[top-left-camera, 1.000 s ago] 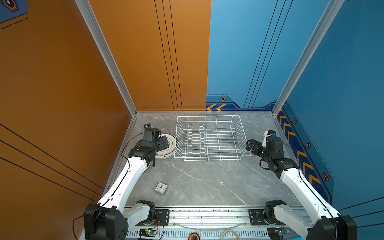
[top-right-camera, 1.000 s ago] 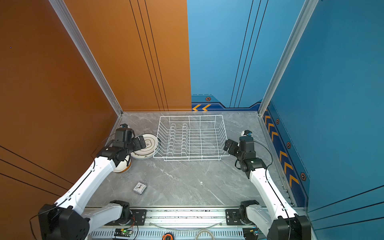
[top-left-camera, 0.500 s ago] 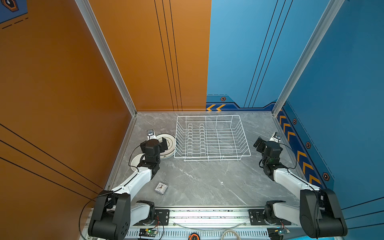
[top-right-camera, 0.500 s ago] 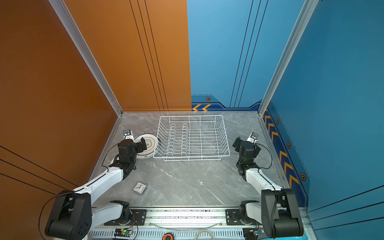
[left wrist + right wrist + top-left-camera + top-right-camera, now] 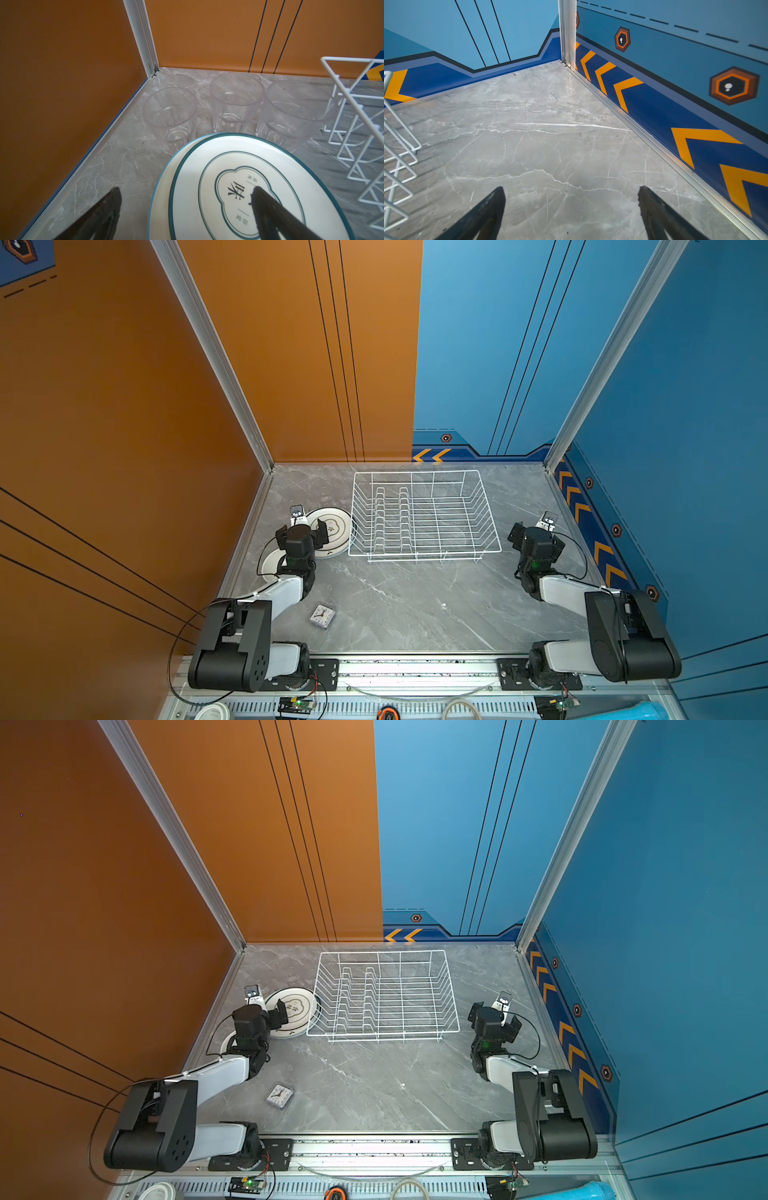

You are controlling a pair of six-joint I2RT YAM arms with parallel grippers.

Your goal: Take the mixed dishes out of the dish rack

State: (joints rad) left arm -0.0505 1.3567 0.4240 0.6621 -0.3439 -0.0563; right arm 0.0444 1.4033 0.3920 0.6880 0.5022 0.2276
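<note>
Both arms have folded back, left hand (image 5: 302, 533) and right hand (image 5: 537, 537) spread, flanking the dish rack (image 5: 415, 553).

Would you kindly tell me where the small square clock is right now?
In both top views the clock lies on the grey table, front left, beside the left arm and well in front of the dish rack.

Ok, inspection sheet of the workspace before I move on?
Surface: grey marble tabletop, nothing spilled.
Job's things: dish rack empty; two stacked plates beside it; three clear tumblers upright behind them; white bowl partly hidden under the left arm.
Clutter: small square clock lying near the front.
Tools: left tool open, empty, above the plates' edge; right tool open, empty, over bare tabletop.
Cables: black loops at both arms.
Surroundings: orange wall, blue wall; nothing intruding.
</note>
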